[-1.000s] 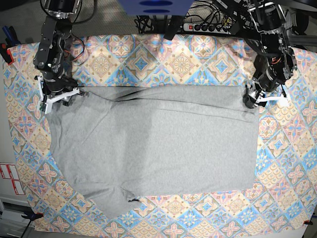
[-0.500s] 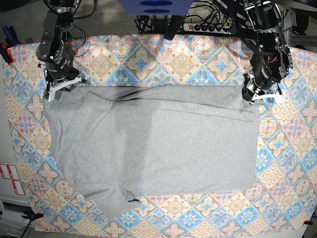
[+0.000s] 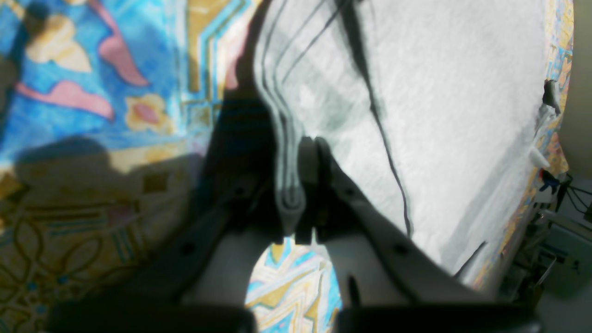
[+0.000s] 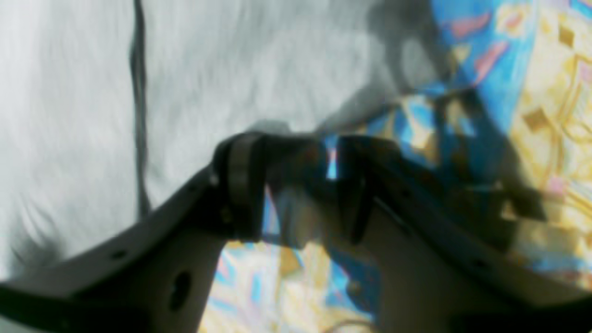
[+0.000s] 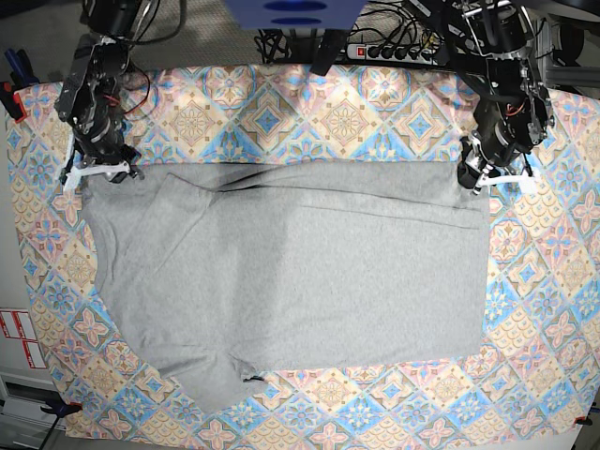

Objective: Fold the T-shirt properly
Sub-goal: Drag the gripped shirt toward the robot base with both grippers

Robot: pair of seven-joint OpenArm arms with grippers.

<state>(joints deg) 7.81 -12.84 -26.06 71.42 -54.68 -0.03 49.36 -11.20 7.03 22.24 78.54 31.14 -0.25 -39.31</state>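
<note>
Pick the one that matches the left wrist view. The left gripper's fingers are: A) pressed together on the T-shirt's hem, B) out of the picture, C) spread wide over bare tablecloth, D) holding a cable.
A: the left gripper has its fingers closed with a stitched edge of the grey T-shirt pinched between them, above the patterned tablecloth.
</note>
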